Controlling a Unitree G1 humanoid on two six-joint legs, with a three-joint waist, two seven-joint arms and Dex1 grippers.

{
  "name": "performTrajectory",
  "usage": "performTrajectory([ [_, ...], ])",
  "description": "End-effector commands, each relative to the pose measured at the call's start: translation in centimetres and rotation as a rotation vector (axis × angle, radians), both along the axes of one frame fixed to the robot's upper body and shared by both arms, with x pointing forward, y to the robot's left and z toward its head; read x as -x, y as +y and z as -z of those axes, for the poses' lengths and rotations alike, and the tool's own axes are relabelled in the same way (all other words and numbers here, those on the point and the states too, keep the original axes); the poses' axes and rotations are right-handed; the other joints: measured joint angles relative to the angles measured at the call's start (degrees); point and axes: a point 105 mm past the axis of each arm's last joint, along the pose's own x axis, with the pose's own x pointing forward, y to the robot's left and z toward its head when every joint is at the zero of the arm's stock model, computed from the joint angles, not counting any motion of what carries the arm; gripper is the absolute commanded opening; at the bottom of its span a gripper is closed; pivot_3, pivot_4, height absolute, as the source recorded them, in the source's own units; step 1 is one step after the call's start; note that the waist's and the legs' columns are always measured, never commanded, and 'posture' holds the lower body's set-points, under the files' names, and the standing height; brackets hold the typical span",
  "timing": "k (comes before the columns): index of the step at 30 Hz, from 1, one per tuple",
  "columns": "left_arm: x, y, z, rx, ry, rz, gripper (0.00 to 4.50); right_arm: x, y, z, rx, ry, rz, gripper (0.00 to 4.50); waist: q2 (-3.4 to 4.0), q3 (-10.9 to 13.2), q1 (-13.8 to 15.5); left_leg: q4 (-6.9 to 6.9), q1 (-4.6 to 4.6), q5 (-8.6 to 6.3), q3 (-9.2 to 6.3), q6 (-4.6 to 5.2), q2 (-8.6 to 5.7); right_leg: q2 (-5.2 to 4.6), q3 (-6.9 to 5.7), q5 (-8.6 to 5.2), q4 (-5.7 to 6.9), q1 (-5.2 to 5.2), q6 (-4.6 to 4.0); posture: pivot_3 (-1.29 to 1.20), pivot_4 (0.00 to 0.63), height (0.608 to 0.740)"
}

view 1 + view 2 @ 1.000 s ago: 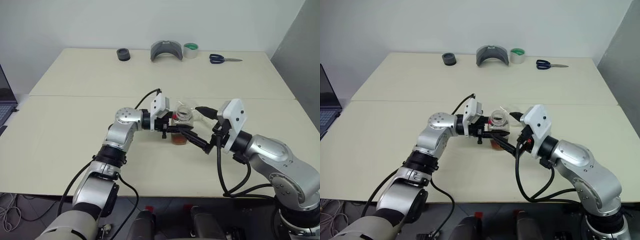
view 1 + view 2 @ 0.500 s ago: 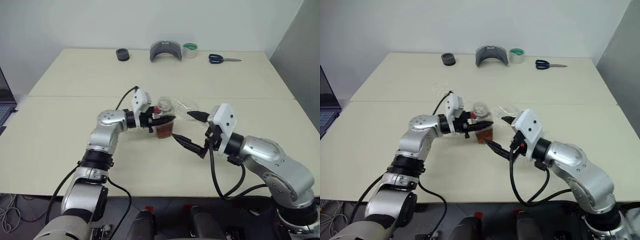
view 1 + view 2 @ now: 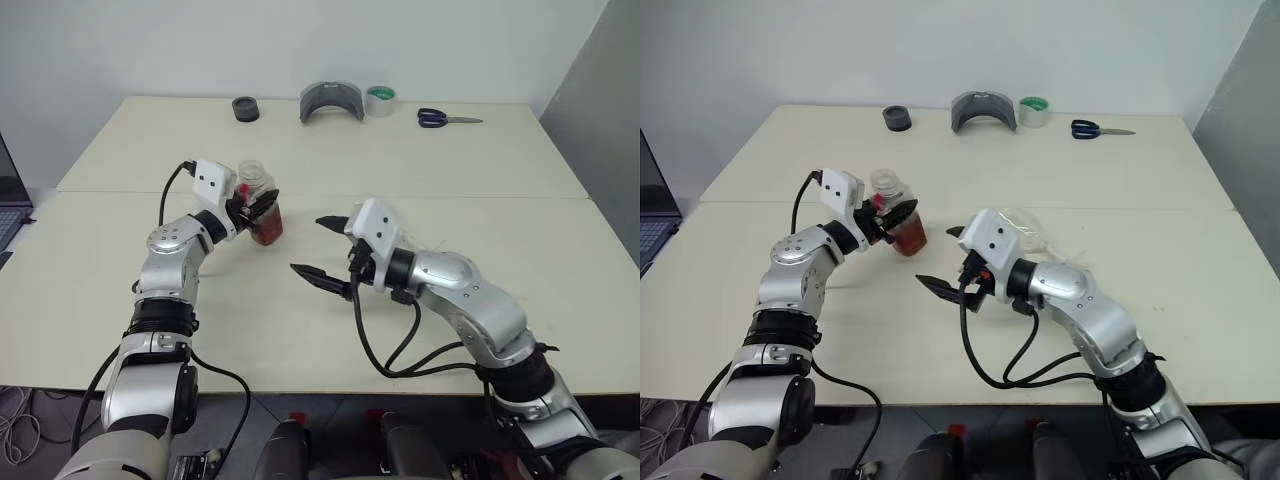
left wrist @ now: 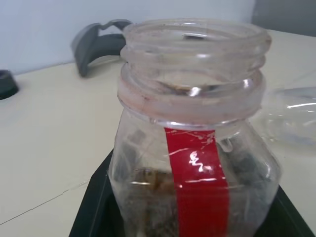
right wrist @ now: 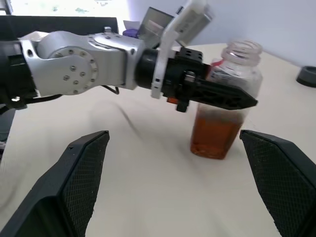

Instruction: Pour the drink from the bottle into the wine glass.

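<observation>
The bottle (image 3: pixel 262 211) is a small clear one with a red label strip and no cap, standing upright with the reddish-brown drink (image 5: pixel 216 134) in its lower half. My left gripper (image 3: pixel 266 207) is shut on its body from the left, left of the table's middle. My right gripper (image 3: pixel 311 245) hovers open just right of the bottle, pointing at it, with nothing between its fingers (image 5: pixel 85 168). The wine glass (image 3: pixel 1028 221) shows as a clear shape behind my right arm, partly hidden; I cannot tell whether it stands upright.
Along the table's far edge lie a black round object (image 3: pixel 245 108), a grey curved object (image 3: pixel 332 100), a green tape roll (image 3: pixel 380 100) and blue scissors (image 3: pixel 445 118). A laptop (image 3: pixel 10 195) sits at the far left. A seam (image 3: pixel 120 192) crosses the table.
My left gripper has carried the bottle to the left and farther away, clear of the glass. My right gripper has followed leftward, still open.
</observation>
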Motion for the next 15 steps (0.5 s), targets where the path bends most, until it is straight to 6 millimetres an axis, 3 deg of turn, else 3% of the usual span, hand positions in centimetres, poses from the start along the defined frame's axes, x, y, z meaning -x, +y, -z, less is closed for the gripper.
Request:
performTrajectory([
  [1, -0.6, 3.0, -1.2, 0.0, -0.053, -0.164, 1.69, 0.0, 1.2, -1.0, -0.002, -0.057, -0.034, 4.5, 0.0, 0.0, -0.07, 0.0, 0.0, 0.0, 0.01, 0.0, 0.0, 0.0, 0.01, 0.0, 0.0, 0.0, 0.0, 0.0, 0.15, 0.74],
  [15, -1.0, 5.6, 0.3, 0.053, -0.017, -0.364, 1.69, -0.4, 2.9, -1.3, -0.006, -0.066, -0.052, 4.5, 0.0, -0.02, -1.11, -0.01, 0.07, 0.0, 0.01, -0.01, 0.02, 0.0, 0.03, 0.01, 0.08, -0.01, 0.0, 0.0, 0.15, 0.74],
])
